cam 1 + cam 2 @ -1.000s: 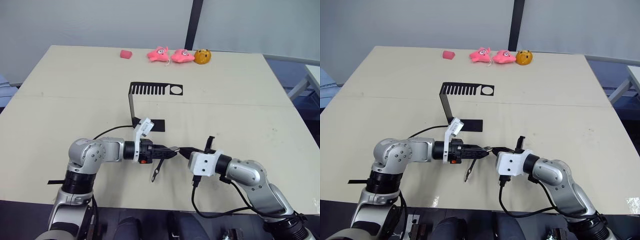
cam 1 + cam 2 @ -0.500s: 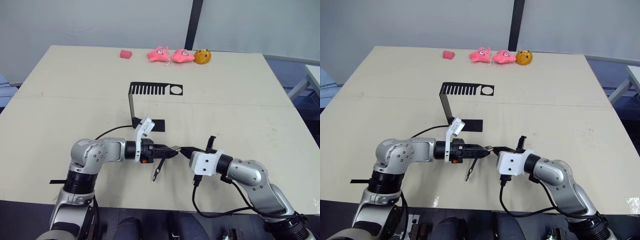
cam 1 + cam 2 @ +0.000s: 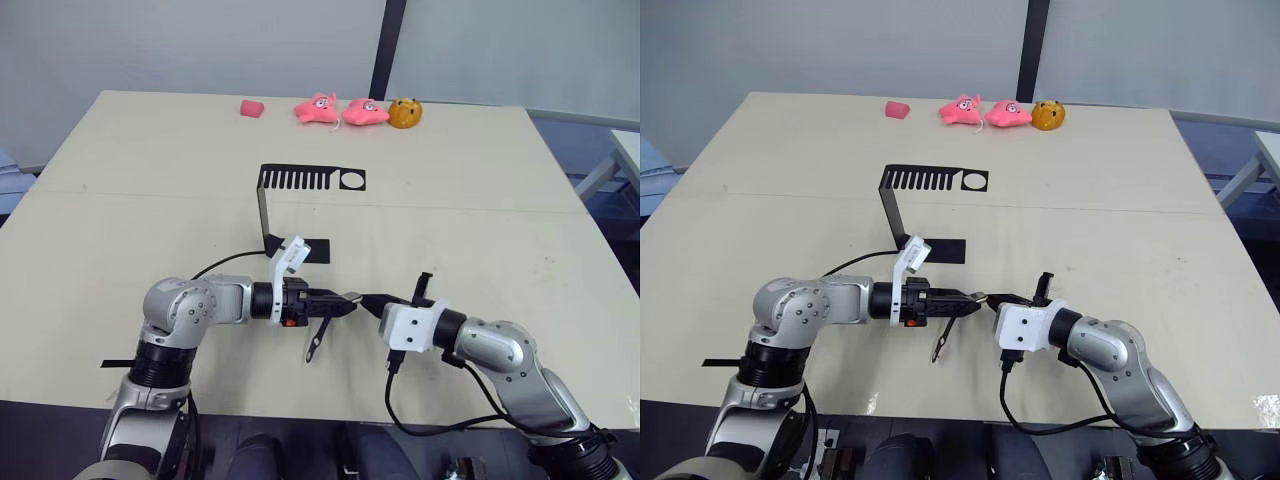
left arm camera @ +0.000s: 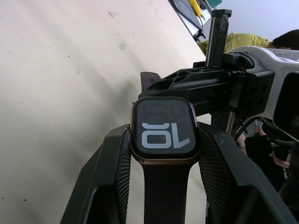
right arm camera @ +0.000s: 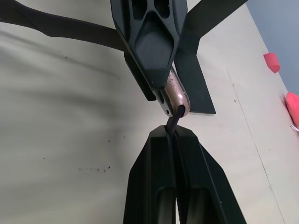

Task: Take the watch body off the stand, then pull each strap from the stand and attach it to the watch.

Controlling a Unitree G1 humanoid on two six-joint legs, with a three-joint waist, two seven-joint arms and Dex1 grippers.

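Left gripper [image 3: 345, 303]: clenched on the watch body [image 4: 164, 130], which is held by its sides between the two fingers above the near part of the table [image 3: 120, 190]; in the left wrist view the screen with its white digits faces the camera.

First strap [image 3: 317, 338]: already joined to one end of the watch body and seen hanging down from the left gripper toward the table.

Right gripper [image 3: 368, 298]: closed flat on the second strap [image 5: 172, 125], whose tip is pressed against the free end of the rose-toned watch case in the right wrist view; whether it has entered the slot cannot be told.

Stand [image 3: 300, 205]: left behind the grippers, well apart from them, with its slotted top plate bare of watch and straps.

Step in hand: judged to be the attaching of the second strap, the last part of the task.

Next move: a straight, aligned push of the strap end into the case is called for while the left grip is kept firm; a skewed strap could jam or slip past.

Far edge: small pink toys [image 3: 338, 109] and an orange one [image 3: 405, 113] are lying untouched.
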